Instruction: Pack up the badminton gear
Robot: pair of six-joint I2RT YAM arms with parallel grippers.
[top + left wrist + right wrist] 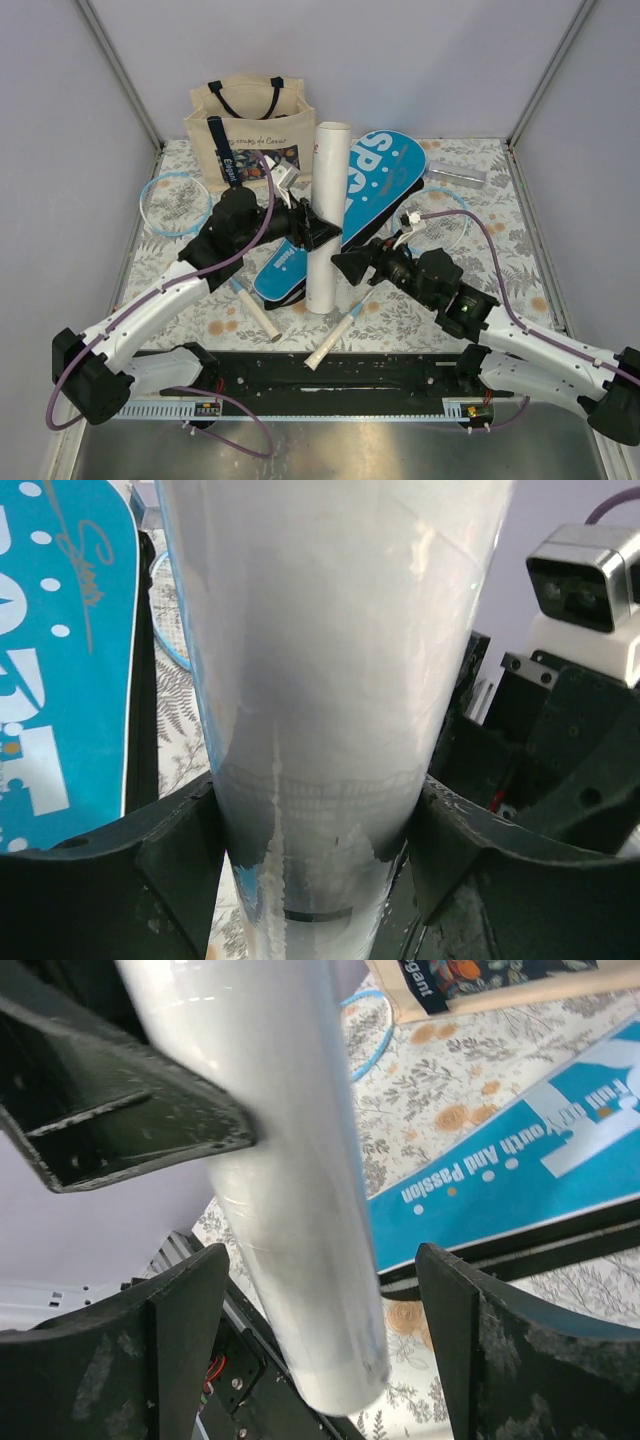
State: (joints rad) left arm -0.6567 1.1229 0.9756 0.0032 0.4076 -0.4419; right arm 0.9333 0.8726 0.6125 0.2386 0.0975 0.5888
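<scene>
While the left tool (322, 232) is clamped on the white tube (330, 170) at mid-length, the right tool (322, 1255) has its jaws apart, the fingertips just short of the tube's lower part. Behind the tube, the blue SPORT case (385, 175) lies flat, running toward 1 o'clock. A beige tote (250, 130) stands at 11 o'clock, its contents hidden. One racket (175, 205) lies at 10 o'clock and the other racket (440, 235) at 2, both outside the case. The arms reach in from 7 and 5 o'clock. The table (500, 260) has a floral cover and is enclosed by pale grey walls.
</scene>
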